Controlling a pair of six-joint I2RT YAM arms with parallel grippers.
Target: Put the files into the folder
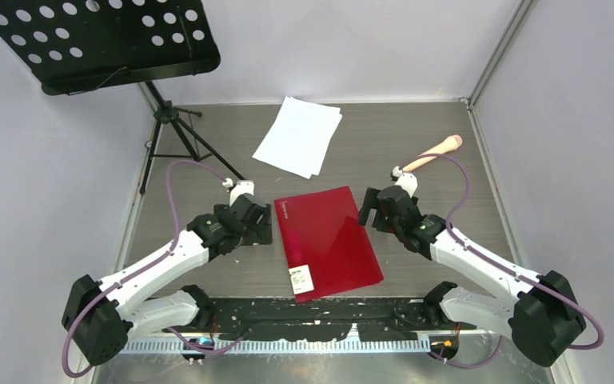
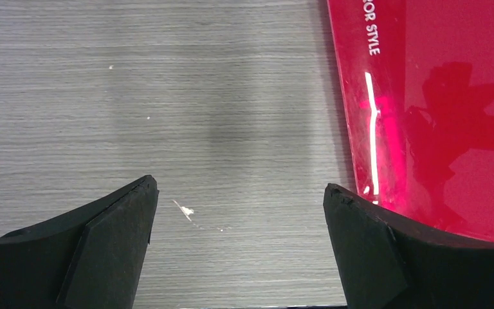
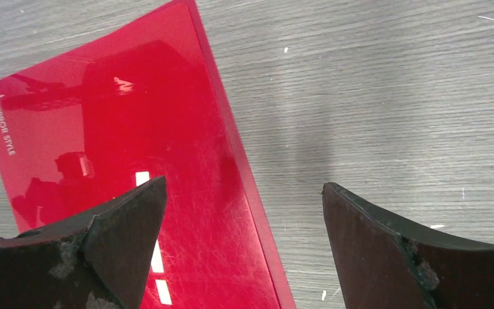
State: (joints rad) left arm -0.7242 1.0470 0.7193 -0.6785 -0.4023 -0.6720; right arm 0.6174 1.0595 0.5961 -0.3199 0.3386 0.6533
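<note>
Folder [image 1: 329,240] flat, files [image 1: 298,136] beyond far edge, left gripper [image 2: 239,187] and right gripper [image 3: 245,183] spread wide at its sides

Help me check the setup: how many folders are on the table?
1. The dark-red folder lies closed mid-table, between the left arm and right arm, its white label sticker at the near corner. No other is visible.
</note>
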